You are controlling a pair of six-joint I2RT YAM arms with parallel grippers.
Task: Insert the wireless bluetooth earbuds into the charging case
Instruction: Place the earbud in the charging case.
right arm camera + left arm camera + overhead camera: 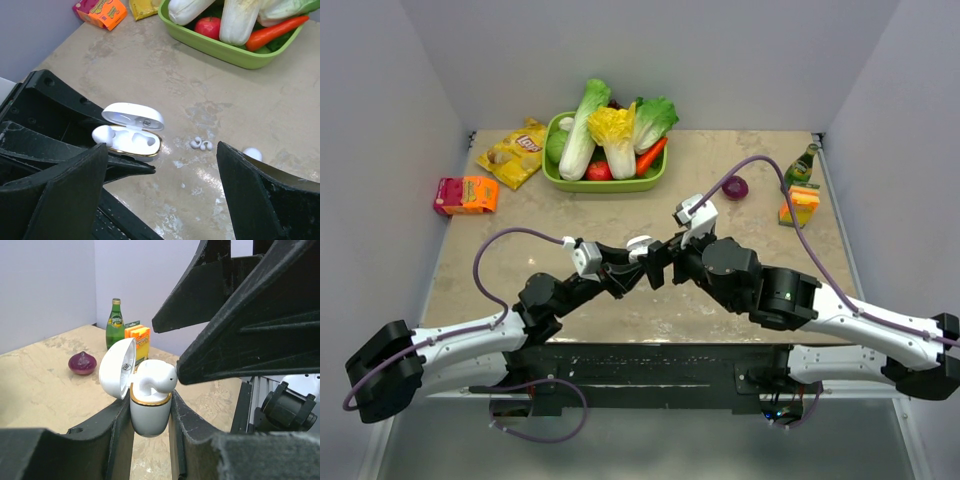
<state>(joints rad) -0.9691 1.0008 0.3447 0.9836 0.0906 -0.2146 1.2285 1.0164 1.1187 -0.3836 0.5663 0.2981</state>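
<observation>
The left claw [149, 407] is squeezed shut on the small white rounded plastic charging case [149, 419], with 1 black finger [117, 440] pressed on each side of it. The case's lid [117, 369] is flipped open. 1 white plastic earbud [156, 379] sits in the open top of the case. It sticks up over the edge and is not all the way down.

The right claw [161, 147] is spread wide and has nothing in it. It points at the left claw. The tip of 1 of its black fingers [235, 340] is right next to the earbud, but I cannot tell if they touch.

The 2 claws meet near the middle of the tan stone-look worktop [520, 270], a bit closer to the near edge. On the worktop just beside the case lies a tiny white curly piece [201, 144]. A small white round bit [252, 152] peeks out by the right claw's other finger. Both are too small for me to tell if either is the other earbud.

A green plastic tray [603, 186] full of cabbages, a carrot and an apple sits at the middle of the far edge. A yellow chip bag [515, 152] lies near the far left corner. A pink and orange box [467, 195] is by the left edge. A purple onion [735, 187] sits right of the tray. A green glass bottle [802, 165] stands near the far right corner, with an orange and yellow box [800, 206] just beside it.
</observation>
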